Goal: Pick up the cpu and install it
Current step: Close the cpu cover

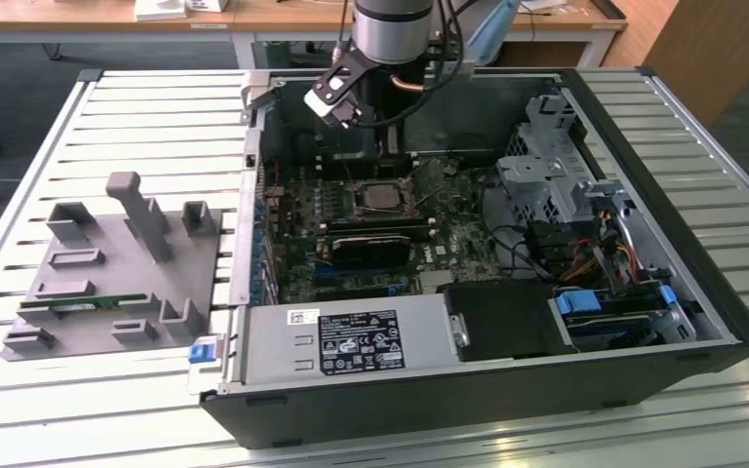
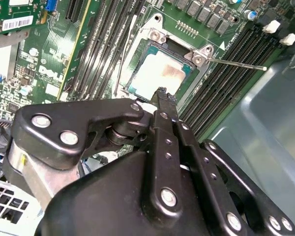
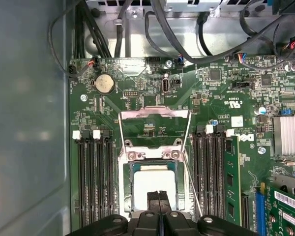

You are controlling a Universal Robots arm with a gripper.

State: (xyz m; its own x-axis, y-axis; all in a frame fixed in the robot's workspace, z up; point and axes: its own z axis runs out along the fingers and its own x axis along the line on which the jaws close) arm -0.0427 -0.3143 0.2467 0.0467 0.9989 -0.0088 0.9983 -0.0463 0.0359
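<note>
Steel slats form the table [image 1: 114,107], and on it lies an open computer case [image 1: 687,253]. A grey plastic tray [image 1: 89,283] sits well away from the pincer [image 3: 159,198], outside the case on the exterior view's left. The green circuit board [image 3: 221,98] spreads out beneath the pincer, whose black fingers [image 2: 163,105] are pressed together with nothing between them. Right under its tip lies the cpu [image 3: 150,178], flat in its socket with the silver top showing. Just beyond the tip, the hinged metal frame [image 3: 155,114] is flipped open. Whether the tip touches the cpu I cannot tell.
</note>
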